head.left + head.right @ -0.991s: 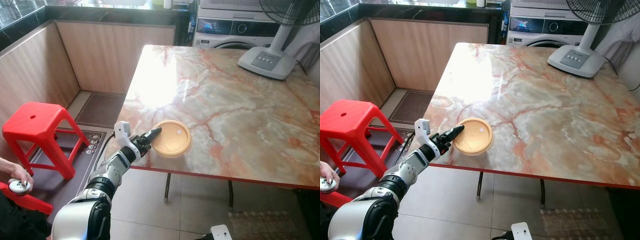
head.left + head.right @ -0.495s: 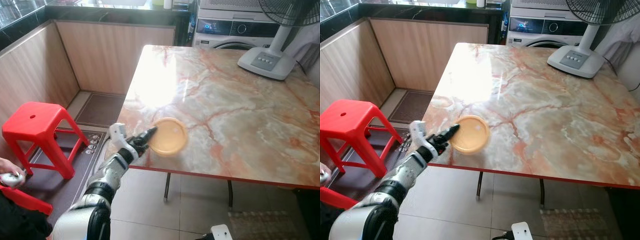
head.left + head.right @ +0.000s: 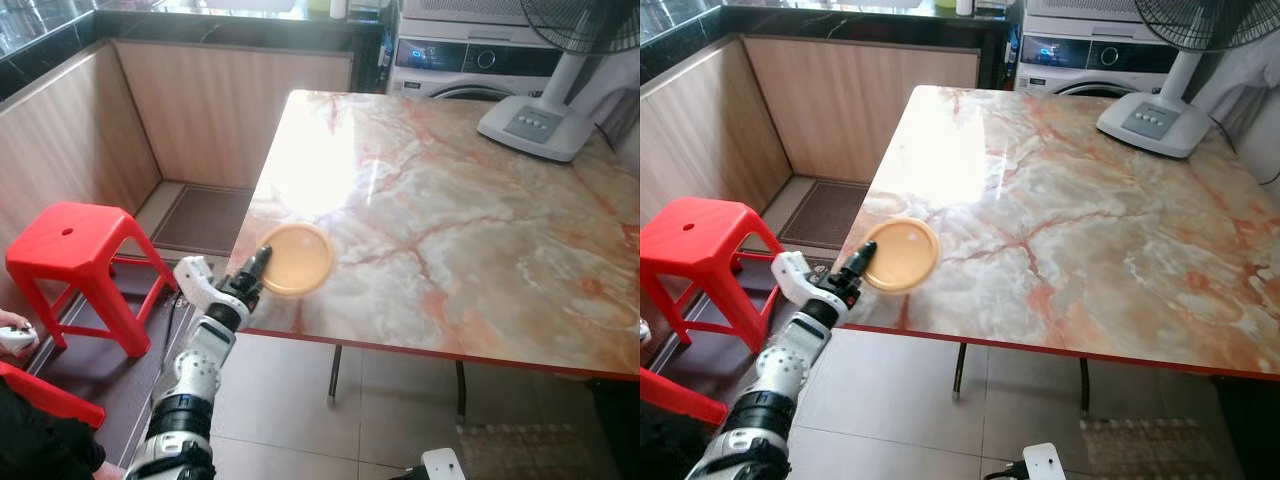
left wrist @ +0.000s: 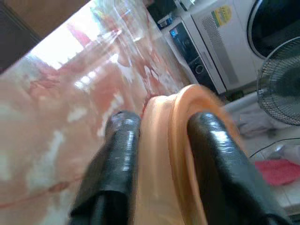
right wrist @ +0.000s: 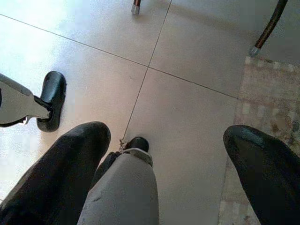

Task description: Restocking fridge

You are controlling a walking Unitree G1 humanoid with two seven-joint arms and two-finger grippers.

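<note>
A round orange container (image 3: 292, 259) with a lid is held tilted just above the near left corner of the marble table (image 3: 470, 210). My left gripper (image 3: 258, 263) is shut on its rim; in the left wrist view the two black fingers (image 4: 119, 150) pinch the orange rim (image 4: 173, 140) between them. My right gripper (image 5: 166, 154) hangs low beside my leg over the tiled floor, fingers wide apart and holding nothing.
A red plastic stool (image 3: 70, 250) stands left of the table, near a wooden partition (image 3: 60, 150). A person's hand (image 3: 14, 335) holding a small device is at the far left. A fan base (image 3: 535, 125) sits on the table's far right, a washing machine (image 3: 450, 60) behind.
The left gripper has pulled the orange container left, off its spot on the table toward the near left corner, and tilted it up. The person's hand has drawn back.
</note>
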